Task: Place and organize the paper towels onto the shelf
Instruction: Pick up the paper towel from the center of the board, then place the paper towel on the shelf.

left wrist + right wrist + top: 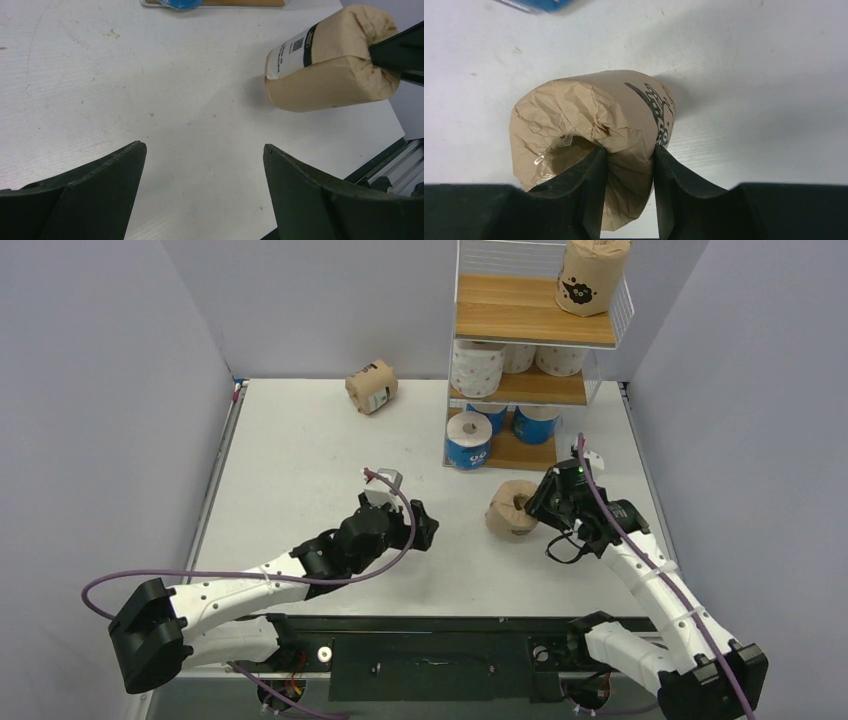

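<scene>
- Top external view: we see the right gripper [537,508] clamped on the near brown roll [510,512]. The roll stands on end on the white table [300,470], just in front of the shelf [530,310]
- From the right wrist camera we watch its two fingers [586,175] pinch the roll's wall. One sits inside the hollow end and the other presses on the outside. The crumpled brown wrap bulges between them, and the black mark runs along the roll's right flank
- The left gripper [425,527] hovers over bare table to the left of that roll, clear of it. Its jaws are spread wide and it grasps nothing; the left wrist camera shows us only white tabletop between them, with the near brown roll off to the upper right
- On the shelf's top board we find the top brown roll [592,278] standing upright against the right-hand wire side
- The middle board carries the three white dotted rolls [477,368], side by side
- The bottom board carries the three blue-and-white rolls [469,440]. One stands at the front left corner and two sit behind it
- The far brown roll [371,387] lies on its side on the table, left of the shelf and near the back edge, well apart from both grippers
</scene>
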